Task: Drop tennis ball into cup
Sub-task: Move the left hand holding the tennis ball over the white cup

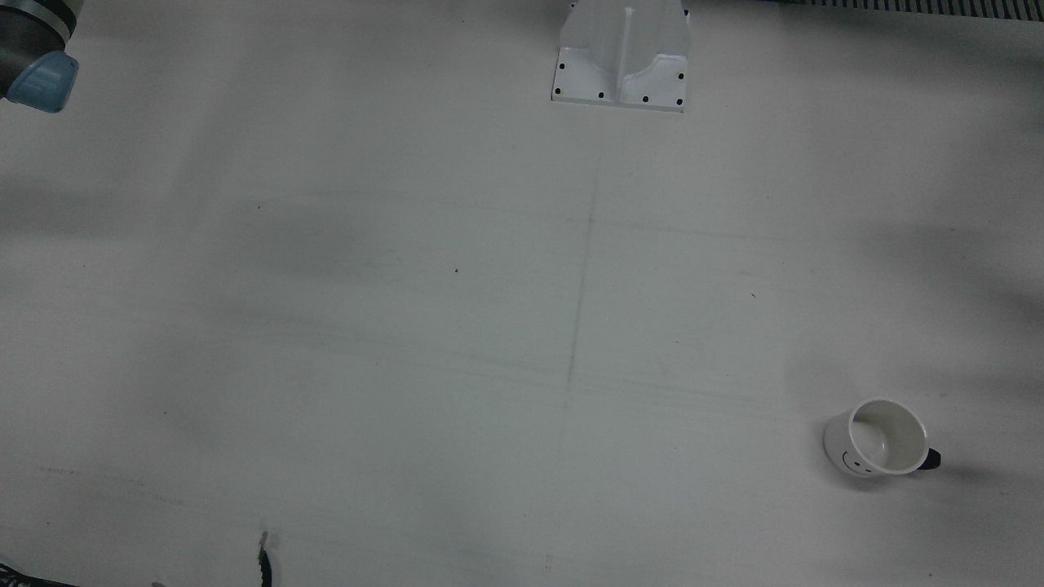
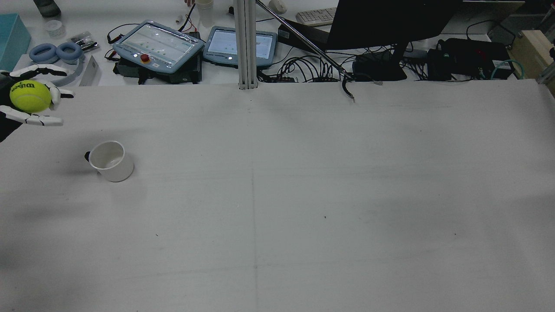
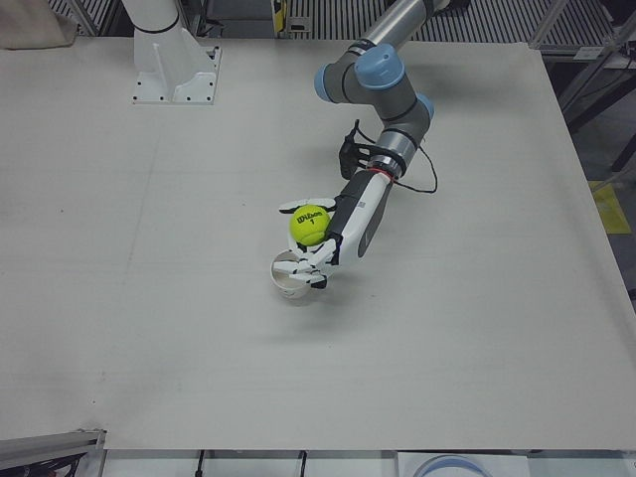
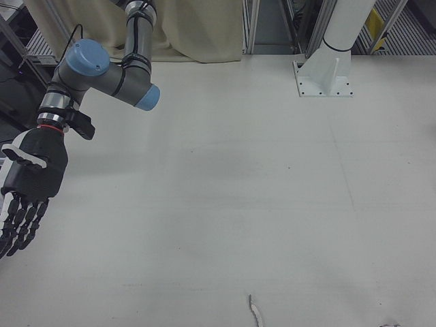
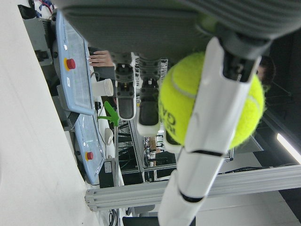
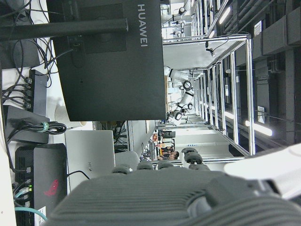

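Closest to our lens, in the left hand view, white fingers [image 5: 207, 141] of the left hand [image 3: 333, 238] curl around a yellow-green tennis ball [image 5: 209, 101], with the dark padded palm filling the top of that view. We see the same grip from the left-front view: the ball [image 3: 310, 224] sits cradled in the hand, held in the air above the desk [image 3: 149, 248], with fingers wrapped over its top and under its bottom. A white cup [image 3: 293, 278] stands upright on the desk just below and slightly in front of the held ball in that view, partly hidden by the lower fingers. In the rear view the ball [image 2: 30, 96], printed with dark lettering, appears at the left edge of the picture, near the far left corner of the desk, and the cup [image 2: 110, 160] stands apart from it, nearer the robot. We can see into the cup's mouth there, and its inside looks bare. From the front view the cup [image 1: 881, 438] shows a small smiling face on its side and a dark handle. Over by the desk's opposite edge, the right hand [image 4: 24, 187] hangs in the right-front view with its fingers straight, spread and pointing downward, holding nothing.
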`<state>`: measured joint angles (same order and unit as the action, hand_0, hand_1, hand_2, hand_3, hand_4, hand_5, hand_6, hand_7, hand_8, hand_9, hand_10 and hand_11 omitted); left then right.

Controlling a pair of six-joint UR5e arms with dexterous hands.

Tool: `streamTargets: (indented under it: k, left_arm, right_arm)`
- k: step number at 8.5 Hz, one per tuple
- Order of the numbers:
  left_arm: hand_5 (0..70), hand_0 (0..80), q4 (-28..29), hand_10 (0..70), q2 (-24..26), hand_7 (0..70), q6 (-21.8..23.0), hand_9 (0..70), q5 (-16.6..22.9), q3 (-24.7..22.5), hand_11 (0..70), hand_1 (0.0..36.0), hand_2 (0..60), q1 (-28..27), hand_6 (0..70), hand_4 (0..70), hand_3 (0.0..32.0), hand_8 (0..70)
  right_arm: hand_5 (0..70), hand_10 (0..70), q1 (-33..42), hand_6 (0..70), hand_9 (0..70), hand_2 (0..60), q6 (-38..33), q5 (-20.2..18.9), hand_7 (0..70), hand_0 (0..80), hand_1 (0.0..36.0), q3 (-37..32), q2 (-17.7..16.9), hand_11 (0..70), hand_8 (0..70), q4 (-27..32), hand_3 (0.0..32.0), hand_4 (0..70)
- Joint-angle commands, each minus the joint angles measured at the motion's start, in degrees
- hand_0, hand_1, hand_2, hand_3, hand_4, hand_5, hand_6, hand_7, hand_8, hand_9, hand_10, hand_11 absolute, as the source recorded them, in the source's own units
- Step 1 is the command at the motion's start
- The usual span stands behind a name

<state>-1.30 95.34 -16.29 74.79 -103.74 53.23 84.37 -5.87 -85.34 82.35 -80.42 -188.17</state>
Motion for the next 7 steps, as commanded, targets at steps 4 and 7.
streamTargets:
  k: [4,7]
  left_arm:
    - [28.0,80.0,4.91,18.5,3.8,70.0,-3.75,57.2,-1.23,8.02,28.8,25.1,10.9,-3.73,70.0,24.9,0.0,55.0]
    - [29.2,77.5,4.82,18.4,4.32,70.0,-3.75,56.8,-4.39,9.16,28.7,24.0,12.5,-8.48,70.0,25.4,0.0,54.7]
  right_arm:
    - [0.0,0.0,0.0,0.0,0.0,0.0,-0.02,0.0,0.0,0.0,0.0,0.0,0.0,0.0,0.0,0.0,0.0,0.0]
    - [0.0,0.0,0.0,0.0,0.0,0.0,-0.02,0.0,0.0,0.0,0.0,0.0,0.0,0.0,0.0,0.0,0.0,0.0]
